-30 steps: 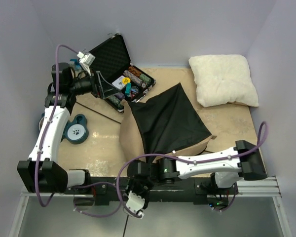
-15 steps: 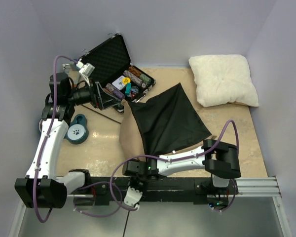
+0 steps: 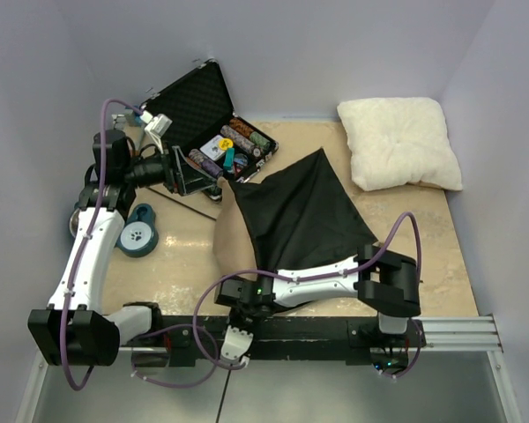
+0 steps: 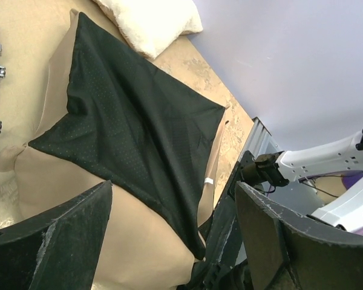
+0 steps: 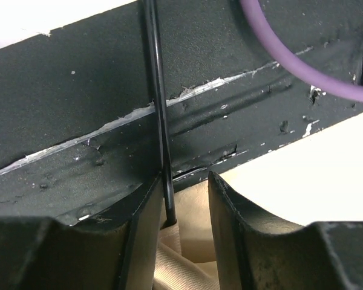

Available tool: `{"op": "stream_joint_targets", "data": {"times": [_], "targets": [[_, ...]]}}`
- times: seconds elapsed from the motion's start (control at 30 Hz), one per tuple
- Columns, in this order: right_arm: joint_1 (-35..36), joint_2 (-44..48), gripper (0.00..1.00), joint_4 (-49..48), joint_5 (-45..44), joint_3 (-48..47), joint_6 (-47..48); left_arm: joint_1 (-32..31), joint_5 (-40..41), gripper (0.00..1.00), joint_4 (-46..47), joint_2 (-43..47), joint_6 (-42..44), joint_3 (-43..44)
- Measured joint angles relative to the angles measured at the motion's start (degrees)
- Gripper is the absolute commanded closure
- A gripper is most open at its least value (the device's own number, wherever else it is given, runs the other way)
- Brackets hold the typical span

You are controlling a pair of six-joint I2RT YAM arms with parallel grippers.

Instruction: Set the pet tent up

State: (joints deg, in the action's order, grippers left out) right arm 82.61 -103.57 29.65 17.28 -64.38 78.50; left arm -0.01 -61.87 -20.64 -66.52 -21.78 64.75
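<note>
In the middle of the bench the pet tent lies collapsed. Its matte black floor panel, diamond-shaped, is spread over soft tan canvas that bulges out at the left. At the near edge, the right hand has its fingers narrowly parted around a thin, dark, round pole. The pole lies against one finger and the other stands clear of it, with creased canvas just below. The left hand hovers wide open near the hard black case. A fluffy white pillow sits at the far right corner.
</note>
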Motion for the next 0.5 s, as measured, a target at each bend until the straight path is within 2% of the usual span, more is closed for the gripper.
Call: {"op": "stream_joint_targets", "data": {"times": [0.4, 0.5], "targets": [[2.97, -4.55, 0.59, 8.72, -2.73, -7.41, 2.91, 2.38, -0.15, 0.13, -0.07, -0.61, -0.07, 0.0], [5.01, -4.98, 0.64, 9.79, 0.61, -8.02, 2.05, 3.04, -0.44, 0.13, -0.02, -0.92, -0.13, 0.0]]}}
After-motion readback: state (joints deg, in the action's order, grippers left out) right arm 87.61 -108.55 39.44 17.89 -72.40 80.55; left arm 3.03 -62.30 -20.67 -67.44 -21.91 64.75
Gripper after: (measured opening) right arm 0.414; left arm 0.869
